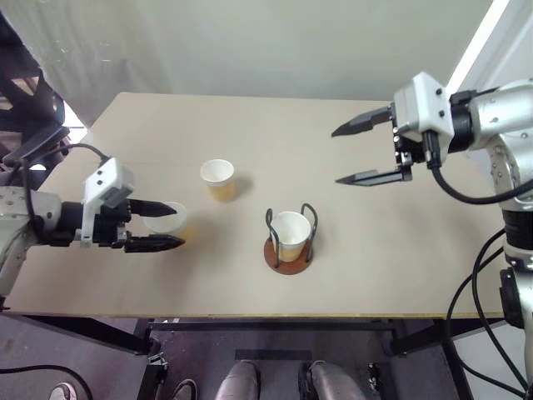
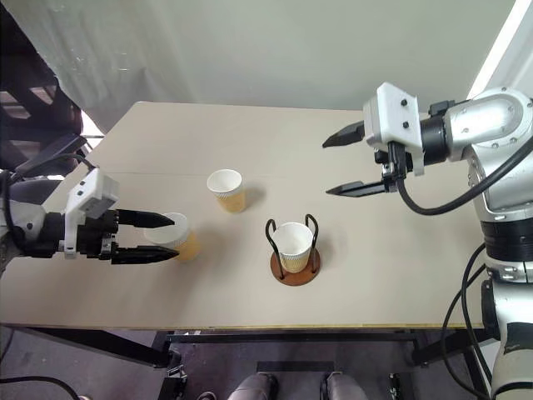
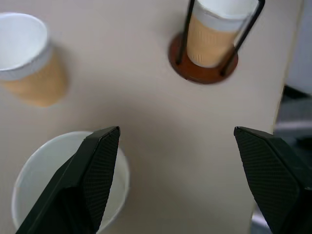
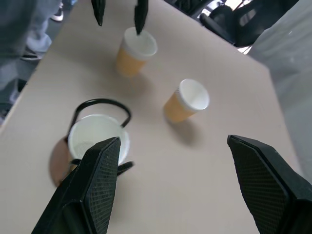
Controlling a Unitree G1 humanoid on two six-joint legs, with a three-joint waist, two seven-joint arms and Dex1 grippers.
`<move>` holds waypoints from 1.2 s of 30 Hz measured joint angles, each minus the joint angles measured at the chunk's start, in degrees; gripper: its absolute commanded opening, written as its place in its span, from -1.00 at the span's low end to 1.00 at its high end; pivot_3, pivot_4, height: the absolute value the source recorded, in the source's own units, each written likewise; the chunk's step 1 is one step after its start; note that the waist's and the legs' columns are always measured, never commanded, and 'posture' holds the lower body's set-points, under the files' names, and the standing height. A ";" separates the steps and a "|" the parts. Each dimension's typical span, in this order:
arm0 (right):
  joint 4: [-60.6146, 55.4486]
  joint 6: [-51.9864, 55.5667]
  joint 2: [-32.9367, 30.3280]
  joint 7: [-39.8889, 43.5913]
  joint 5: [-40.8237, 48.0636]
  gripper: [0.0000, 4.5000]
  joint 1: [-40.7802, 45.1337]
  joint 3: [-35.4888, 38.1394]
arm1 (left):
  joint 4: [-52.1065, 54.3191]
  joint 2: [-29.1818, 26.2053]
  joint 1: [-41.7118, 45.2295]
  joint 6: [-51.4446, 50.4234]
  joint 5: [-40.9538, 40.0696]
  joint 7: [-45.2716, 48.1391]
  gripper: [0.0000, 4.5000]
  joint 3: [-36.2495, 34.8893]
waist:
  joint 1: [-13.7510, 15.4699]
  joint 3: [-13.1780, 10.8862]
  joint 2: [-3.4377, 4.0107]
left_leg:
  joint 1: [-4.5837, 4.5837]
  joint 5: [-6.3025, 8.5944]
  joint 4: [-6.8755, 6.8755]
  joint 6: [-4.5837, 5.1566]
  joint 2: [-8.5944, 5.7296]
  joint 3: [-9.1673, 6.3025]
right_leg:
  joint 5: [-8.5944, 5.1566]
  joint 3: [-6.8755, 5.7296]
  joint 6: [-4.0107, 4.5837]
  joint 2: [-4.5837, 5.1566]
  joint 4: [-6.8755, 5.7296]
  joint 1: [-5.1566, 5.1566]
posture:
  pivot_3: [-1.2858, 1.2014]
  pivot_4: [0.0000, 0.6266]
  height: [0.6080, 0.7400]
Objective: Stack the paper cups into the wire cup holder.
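Note:
One paper cup (image 1: 291, 232) stands upright inside the wire cup holder (image 1: 288, 258), near the table's front middle. A second cup (image 1: 218, 178) stands alone further back and to the left. The third cup (image 1: 169, 221) is at the left; my left gripper (image 1: 179, 226) hovers open over it, one finger (image 3: 92, 175) above its mouth and the other off to the side nearer the front edge. Nothing is held. My right gripper (image 1: 336, 157) hangs open and empty, high above the table to the right of the holder. The right wrist view looks down on the holder (image 4: 56, 165) and all three cups.
The tan table (image 1: 391, 267) has its front edge just below the holder. Dark office chairs (image 1: 29, 100) stand off the back left corner. A person's legs (image 4: 19, 34) are beside the table's front middle. Black cables (image 1: 483, 275) hang by my right arm.

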State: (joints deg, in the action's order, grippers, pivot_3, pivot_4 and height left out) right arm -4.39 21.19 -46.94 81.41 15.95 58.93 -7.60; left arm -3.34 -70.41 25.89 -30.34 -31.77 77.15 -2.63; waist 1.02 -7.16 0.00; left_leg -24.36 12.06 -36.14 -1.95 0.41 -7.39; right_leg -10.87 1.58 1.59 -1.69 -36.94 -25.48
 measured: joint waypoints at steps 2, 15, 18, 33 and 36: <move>-1.32 1.11 -0.47 -1.07 0.17 0.59 -0.96 0.15 | -3.70 0.16 3.39 2.63 3.85 1.88 0.79 3.07 | 0.02 0.00 0.01 | -0.02 0.06 0.02 0.05 0.05 -0.01 | -0.03 -0.01 -0.10 -0.02 0.00 -0.01 | 0.03 -0.52 1.00; -4.53 3.63 -2.15 -4.46 0.73 0.59 -3.37 0.51 | -12.40 2.46 10.40 7.84 12.28 11.41 0.79 7.76 | 0.01 0.00 0.00 | -0.14 0.07 -0.05 0.30 0.09 0.00 | -0.03 -0.05 -0.25 -0.03 0.06 -0.03 | 0.03 -0.52 1.00; -4.97 3.70 -2.38 -4.80 0.78 0.59 -3.66 0.53 | -11.88 3.09 9.01 8.11 13.31 11.74 0.79 8.34 | -0.01 0.00 0.00 | -0.14 0.03 -0.07 0.34 0.09 0.00 | -0.01 -0.05 -0.29 -0.03 0.04 -0.03 | 0.03 -0.52 1.00; -7.88 5.68 -4.01 -6.36 2.12 0.61 -5.82 0.62 | -14.79 9.07 10.59 13.05 21.11 10.49 0.51 11.01 | 0.05 0.00 0.00 | -0.25 -0.04 -0.42 0.45 0.08 0.03 | 0.13 -0.04 -0.48 -0.03 0.00 0.00 | 0.03 -0.52 1.00; -9.95 7.13 -5.43 -6.51 3.26 0.61 -8.47 1.54 | -14.57 9.50 10.50 13.73 21.99 11.11 0.05 11.78 | 0.21 0.01 -0.02 | -0.27 -0.04 -0.43 0.46 0.08 0.03 | 0.14 -0.05 -0.50 -0.03 0.01 0.00 | 0.03 -0.52 1.00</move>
State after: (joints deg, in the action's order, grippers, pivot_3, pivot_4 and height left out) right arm -14.35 28.33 -52.37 74.90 19.21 50.46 -6.06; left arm -17.91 -60.91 36.39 -16.61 -9.79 88.26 9.15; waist 1.23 -7.14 -0.03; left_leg -24.63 12.02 -36.57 -1.49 0.50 -7.36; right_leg -10.74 1.53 1.09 -1.72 -36.92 -25.48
